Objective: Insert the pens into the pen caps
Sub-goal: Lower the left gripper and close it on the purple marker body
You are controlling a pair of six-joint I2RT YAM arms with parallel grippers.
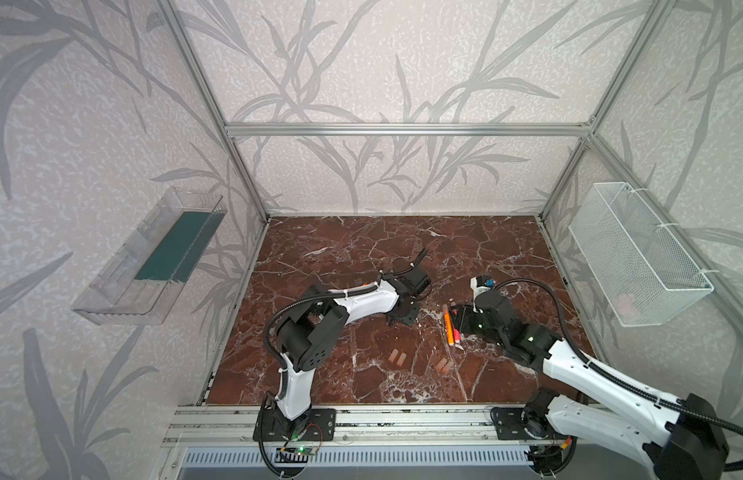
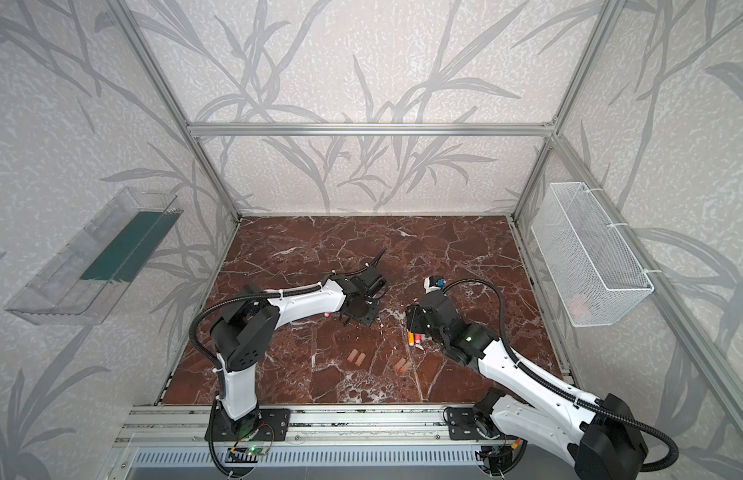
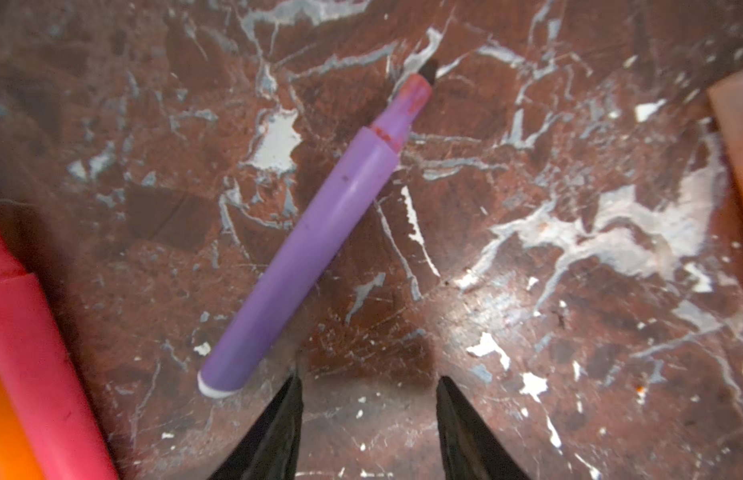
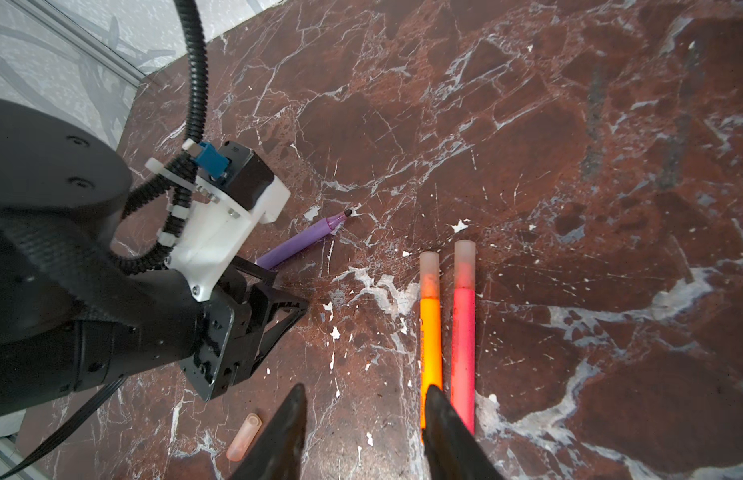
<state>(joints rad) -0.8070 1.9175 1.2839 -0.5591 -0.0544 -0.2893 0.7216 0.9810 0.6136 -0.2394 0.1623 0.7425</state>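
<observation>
An uncapped purple pen (image 3: 320,237) lies flat on the marble, its white butt just beside one finger of my open, empty left gripper (image 3: 369,382). A pink pen (image 3: 29,353) and an orange pen (image 3: 0,424) lie at that view's edge. In the right wrist view an orange pen (image 4: 430,332) and a pink pen (image 4: 463,332) lie side by side, each wearing a translucent cap. My right gripper (image 4: 365,390) hangs open beside them, holding nothing. A loose pen cap (image 4: 243,436) lies near it. In both top views two pairs of caps (image 1: 397,356) (image 1: 442,365) lie nearer the front.
The left gripper (image 1: 401,316) and right gripper (image 1: 456,318) work close together mid-table. A white mesh basket (image 2: 590,257) hangs on the right wall with something pinkish inside. A clear tray (image 2: 91,257) hangs on the left wall. An aluminium rail (image 1: 382,419) runs along the front.
</observation>
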